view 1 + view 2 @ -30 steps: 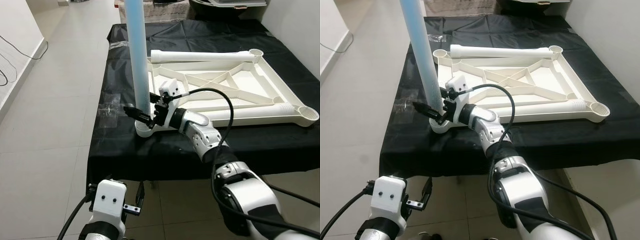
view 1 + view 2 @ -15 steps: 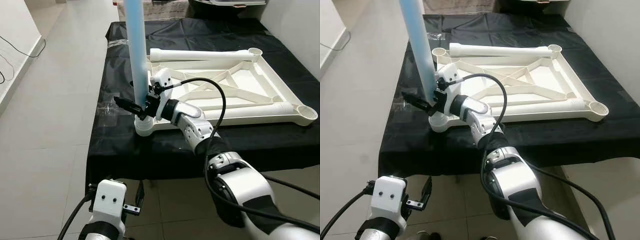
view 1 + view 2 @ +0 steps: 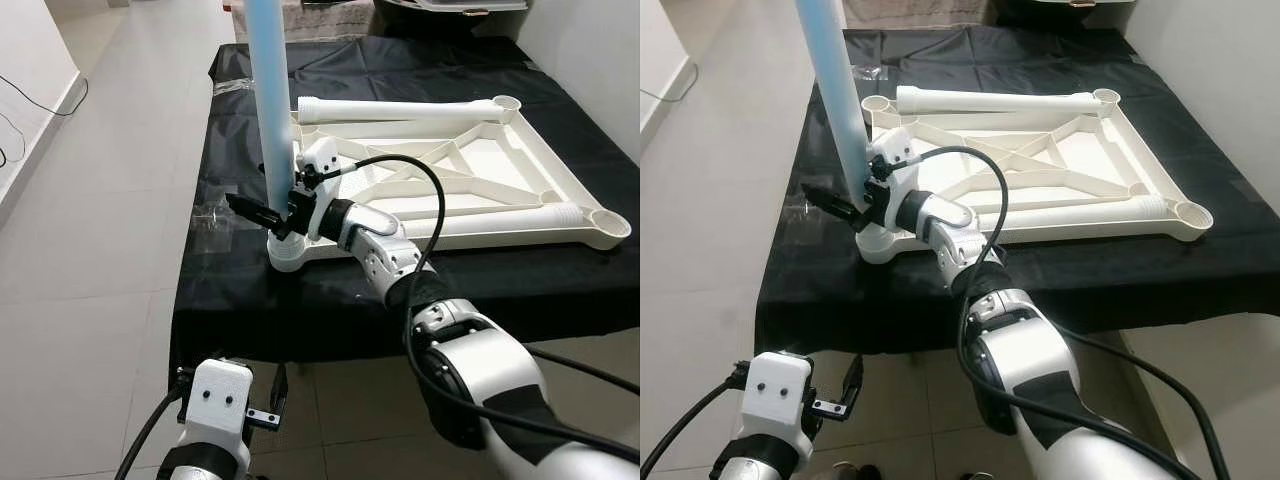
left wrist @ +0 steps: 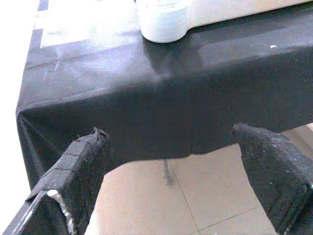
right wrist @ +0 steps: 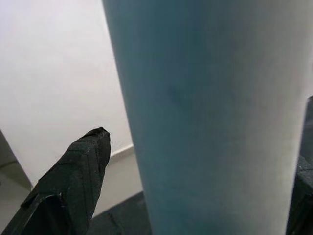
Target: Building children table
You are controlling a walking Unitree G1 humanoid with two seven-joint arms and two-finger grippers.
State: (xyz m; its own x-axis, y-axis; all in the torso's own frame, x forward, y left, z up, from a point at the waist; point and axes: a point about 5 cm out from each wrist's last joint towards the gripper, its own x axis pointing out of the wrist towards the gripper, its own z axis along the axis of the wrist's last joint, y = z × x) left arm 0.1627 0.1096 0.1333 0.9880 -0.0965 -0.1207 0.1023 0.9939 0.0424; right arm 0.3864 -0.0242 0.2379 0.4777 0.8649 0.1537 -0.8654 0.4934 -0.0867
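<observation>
A white children's table frame (image 3: 560, 180) lies upside down on a black-covered table (image 3: 330, 295). A light blue leg (image 3: 272, 110) stands upright in the frame's near-left corner socket (image 3: 287, 252). My right gripper (image 3: 258, 210) reaches across the frame to the base of this leg. It is open, and the leg (image 5: 210, 117) stands between its fingers (image 5: 73, 181) with a gap on one side. Two white legs lie on the frame, one along the far edge (image 3: 400, 108) and one along the near edge (image 3: 500, 222). My left gripper (image 4: 168, 131) hangs open below the table's front edge.
A small clear plastic bag (image 3: 212, 215) lies on the cloth to the left of the blue leg. The table's front edge drops to a tiled floor (image 3: 90, 300). A wall runs along the left with a cable on the floor (image 3: 40, 105).
My right gripper has moved up and to the left from beside the socket, so its fingers now straddle the base of the blue leg. The left arm has stayed put.
</observation>
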